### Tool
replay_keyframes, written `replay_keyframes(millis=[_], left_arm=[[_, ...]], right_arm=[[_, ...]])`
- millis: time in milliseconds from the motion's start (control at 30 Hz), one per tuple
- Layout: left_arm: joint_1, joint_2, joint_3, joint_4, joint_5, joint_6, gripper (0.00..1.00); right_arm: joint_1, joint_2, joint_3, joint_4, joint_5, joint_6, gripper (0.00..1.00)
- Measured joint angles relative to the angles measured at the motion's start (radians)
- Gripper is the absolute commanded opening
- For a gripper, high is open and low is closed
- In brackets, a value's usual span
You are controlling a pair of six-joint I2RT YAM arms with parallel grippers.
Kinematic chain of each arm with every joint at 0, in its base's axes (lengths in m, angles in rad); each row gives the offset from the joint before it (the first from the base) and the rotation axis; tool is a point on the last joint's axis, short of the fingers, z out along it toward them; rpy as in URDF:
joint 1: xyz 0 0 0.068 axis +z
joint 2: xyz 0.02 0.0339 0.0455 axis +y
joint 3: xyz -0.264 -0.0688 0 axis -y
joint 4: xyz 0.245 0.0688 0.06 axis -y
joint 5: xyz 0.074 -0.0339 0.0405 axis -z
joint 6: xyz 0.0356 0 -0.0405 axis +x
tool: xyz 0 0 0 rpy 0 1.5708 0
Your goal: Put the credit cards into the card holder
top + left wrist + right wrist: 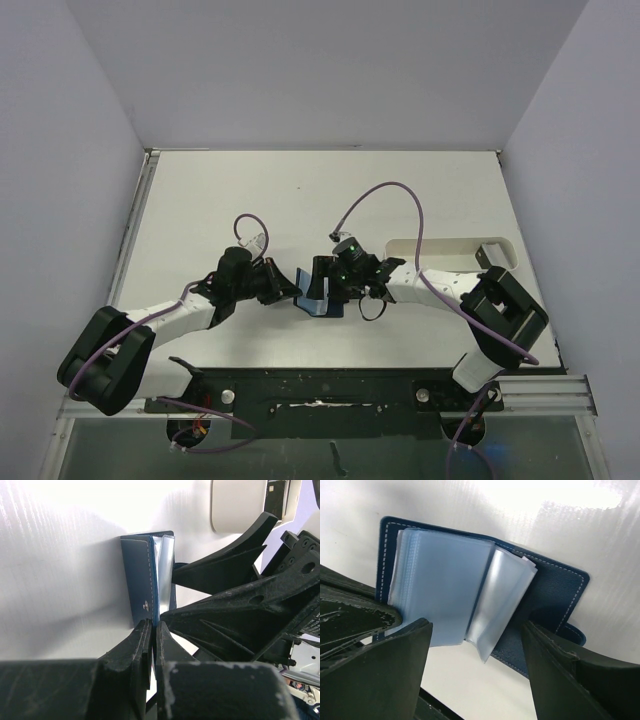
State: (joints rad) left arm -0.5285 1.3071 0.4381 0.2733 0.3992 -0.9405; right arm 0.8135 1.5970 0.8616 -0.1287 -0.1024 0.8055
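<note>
My left jaws are clenched on the cover edge of the card holder (pixel 140 575); my right jaws are released, straddling the holder's clear sleeves (pixel 445 590).

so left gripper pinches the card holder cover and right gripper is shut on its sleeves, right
Not shut: the right wrist view shows the right gripper open, fingers around the card holder's sleeves. The left gripper does pinch the cover.
</note>
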Motion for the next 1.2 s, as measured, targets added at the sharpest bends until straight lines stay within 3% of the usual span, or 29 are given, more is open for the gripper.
replay_keyframes(millis=[200, 333, 667, 1200], left_arm=[[0.000, 0.000, 0.000, 0.000, 0.001, 0.000, 0.00], [0.000, 0.000, 0.000, 0.000, 0.002, 0.000, 0.00], [0.000, 0.000, -0.002, 0.005, 0.002, -0.010, 0.00], [0.000, 0.000, -0.014, 0.012, -0.003, -0.019, 0.00]], right_arm=[[0.000, 0.000, -0.002, -0.032, 0.039, -0.001, 0.70], [0.000, -0.002, -0.005, -0.042, 0.041, -0.003, 0.76], [0.006, -0.082, -0.043, 0.038, -0.040, -0.005, 0.80], [0.006, 0.014, -0.042, 0.051, -0.073, -0.005, 0.76]])
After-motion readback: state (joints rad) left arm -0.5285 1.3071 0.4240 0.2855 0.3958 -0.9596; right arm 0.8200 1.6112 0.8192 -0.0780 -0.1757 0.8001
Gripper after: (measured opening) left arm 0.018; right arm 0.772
